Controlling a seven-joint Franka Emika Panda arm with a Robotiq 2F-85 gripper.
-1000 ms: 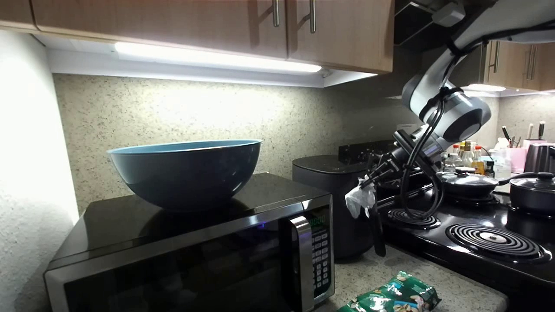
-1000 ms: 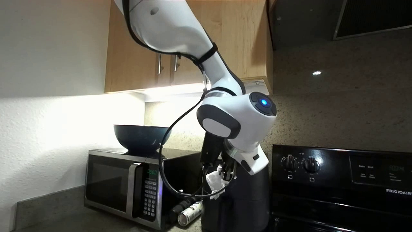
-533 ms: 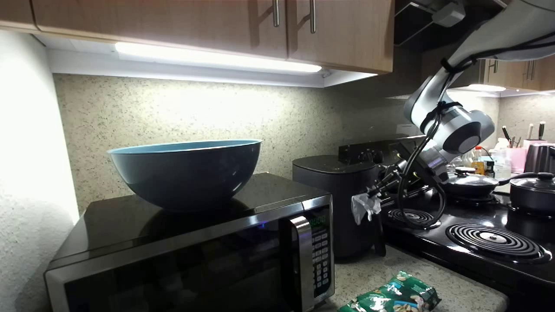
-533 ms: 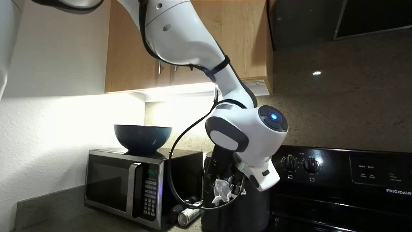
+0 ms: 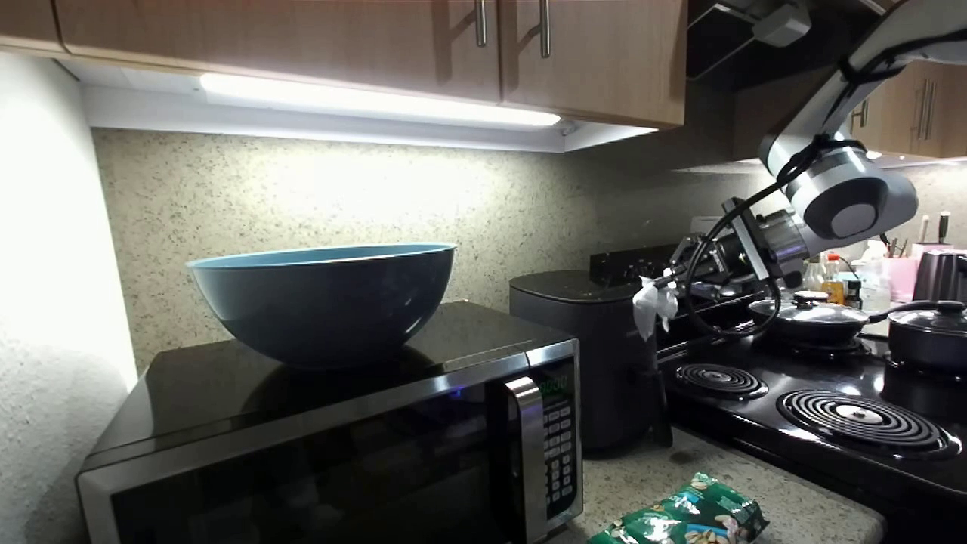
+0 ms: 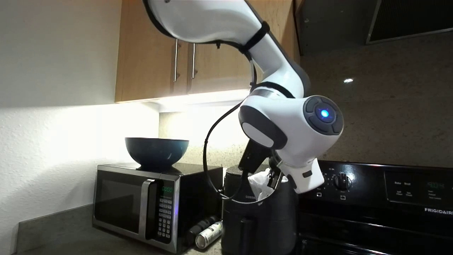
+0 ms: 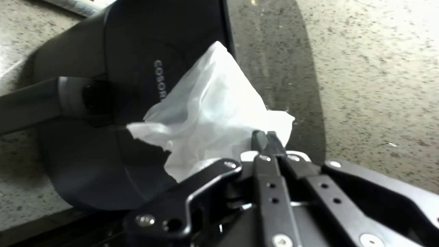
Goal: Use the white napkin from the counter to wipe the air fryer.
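Shifted since the earlier frame, in both exterior views: arm (image 6: 290, 124) and napkin (image 7: 219, 106), each now higher and farther toward the stove (image 5: 740, 421).

Napkin: one, white, thin, crumpled. We find the jaws closed on it near one edge, tips together, the sheet spreading loosely beyond them. It hangs clear of the bench (image 5: 801, 505), before the upper front of the fryer (image 6: 269, 226); whether the two touch, we cannot tell.

Fryer: one, black, upright; handle (image 7: 34, 103) on its front, pale lettering (image 7: 159, 79) above. Stands on the bench by the edge that borders the stove.

Microwave (image 5: 325, 446): one, black and steel, on the bench, on the fryer's side away from the stove.

Bowl (image 5: 325, 310): one, blue, upright on the microwave.

Packet (image 5: 687, 514): green, lying near the bench's rounded corner beside the stove.

Can (image 6: 209, 235): pale, on its side on the bench between microwave and fryer, as we see in an exterior view.

Pan (image 5: 820, 329) and pot (image 5: 929, 344): dark, lidded, both on the stove.
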